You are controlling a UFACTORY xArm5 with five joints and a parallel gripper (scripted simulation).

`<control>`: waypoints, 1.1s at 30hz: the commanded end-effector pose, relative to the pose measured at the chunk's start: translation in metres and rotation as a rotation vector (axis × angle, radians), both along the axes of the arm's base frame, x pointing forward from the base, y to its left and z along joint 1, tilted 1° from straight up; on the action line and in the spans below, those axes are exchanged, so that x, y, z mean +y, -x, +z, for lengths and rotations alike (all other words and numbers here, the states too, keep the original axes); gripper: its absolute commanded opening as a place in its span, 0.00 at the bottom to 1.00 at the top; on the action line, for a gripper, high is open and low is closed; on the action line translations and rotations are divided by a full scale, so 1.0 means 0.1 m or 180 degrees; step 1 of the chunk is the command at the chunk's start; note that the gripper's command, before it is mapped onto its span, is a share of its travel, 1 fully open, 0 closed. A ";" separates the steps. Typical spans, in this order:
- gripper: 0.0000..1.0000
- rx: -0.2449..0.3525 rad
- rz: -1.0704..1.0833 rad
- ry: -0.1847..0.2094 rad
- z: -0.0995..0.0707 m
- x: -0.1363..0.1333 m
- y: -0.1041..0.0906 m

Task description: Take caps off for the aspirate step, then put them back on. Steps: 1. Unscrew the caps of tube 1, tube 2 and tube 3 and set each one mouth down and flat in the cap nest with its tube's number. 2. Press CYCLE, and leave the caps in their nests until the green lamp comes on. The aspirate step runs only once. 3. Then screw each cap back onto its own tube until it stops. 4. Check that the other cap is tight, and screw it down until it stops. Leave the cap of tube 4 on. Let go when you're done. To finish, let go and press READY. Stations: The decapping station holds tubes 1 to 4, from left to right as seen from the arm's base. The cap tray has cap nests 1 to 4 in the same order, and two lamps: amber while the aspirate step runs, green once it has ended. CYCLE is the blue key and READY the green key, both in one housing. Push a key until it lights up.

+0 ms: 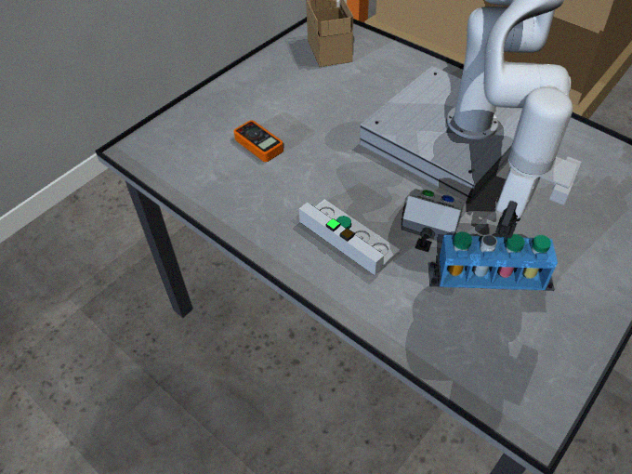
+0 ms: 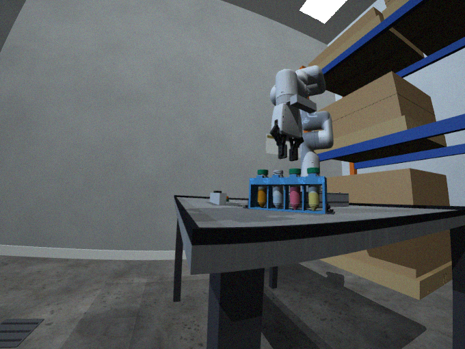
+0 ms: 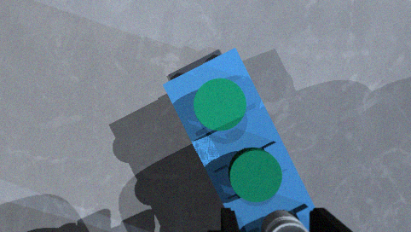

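Hovering claw (image 2: 287, 153) empty above unlabelled blue rack (image 2: 286, 179).

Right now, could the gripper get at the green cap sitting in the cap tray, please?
Probably yes. The green cap sits exposed on the cap tray with nothing over it. The gripper hangs above the blue rack, jaws open and empty. Only the low key housing lies between.

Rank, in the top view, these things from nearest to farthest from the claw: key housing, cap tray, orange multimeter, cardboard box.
From the claw:
1. Key housing, just left of it.
2. Cap tray, further left, near the table's front edge.
3. Orange multimeter, left and further back.
4. Cardboard box, at the far corner.
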State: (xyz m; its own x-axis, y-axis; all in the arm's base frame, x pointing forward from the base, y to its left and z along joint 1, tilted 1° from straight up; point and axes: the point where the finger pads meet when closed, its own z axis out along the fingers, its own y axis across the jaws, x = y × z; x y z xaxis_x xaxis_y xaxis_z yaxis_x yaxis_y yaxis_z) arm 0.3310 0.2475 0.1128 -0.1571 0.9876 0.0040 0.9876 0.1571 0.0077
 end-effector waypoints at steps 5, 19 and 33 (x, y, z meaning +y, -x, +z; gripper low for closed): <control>0.46 -0.0011 0.1360 -0.0031 0.01 -0.40 -0.13; 0.46 -0.0030 0.2955 -0.0017 0.00 -0.89 -0.27; 0.46 -0.0045 0.4280 -0.0007 0.00 -1.46 -0.44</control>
State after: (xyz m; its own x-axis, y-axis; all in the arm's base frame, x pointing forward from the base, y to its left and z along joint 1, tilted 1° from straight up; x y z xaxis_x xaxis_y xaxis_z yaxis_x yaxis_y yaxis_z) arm 0.3645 0.1302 0.1115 -0.9737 0.2278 -0.0067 0.2277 0.9737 0.0043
